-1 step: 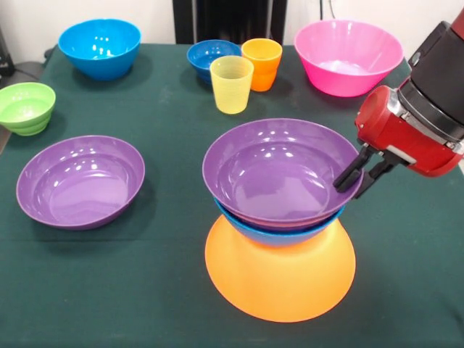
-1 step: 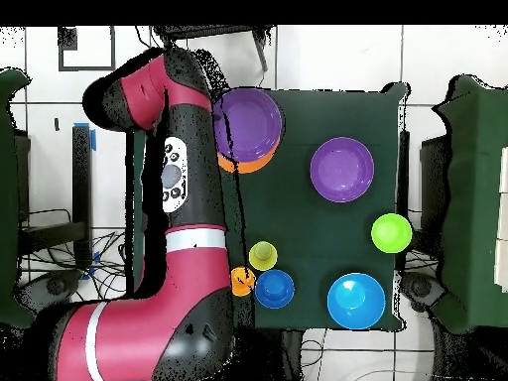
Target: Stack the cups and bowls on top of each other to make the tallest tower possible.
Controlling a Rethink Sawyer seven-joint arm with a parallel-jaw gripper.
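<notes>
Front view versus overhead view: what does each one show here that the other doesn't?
Only the front view shows the large pink bowl, the hand at the rim of the tower's top purple bowl, and the bright blue bowl under it. Only the overhead view shows the arm's full length, covering the table's edge. Both show the loose purple bowl, green bowl and yellow cup.

My bench [image 1: 109, 290] wears a dark green cloth. Directly on it rest the upturned yellow-orange bowl [image 1: 280, 279] at the front, a purple bowl [image 1: 80, 181] well apart on its own, a green bowl [image 1: 26, 107] at one edge, and a big bright blue bowl [image 1: 99, 47], a small dark blue bowl [image 1: 210, 58], an orange cup [image 1: 262, 63], a yellow cup [image 1: 231, 84] and a pink bowl [image 1: 348, 56] along the back.
</notes>
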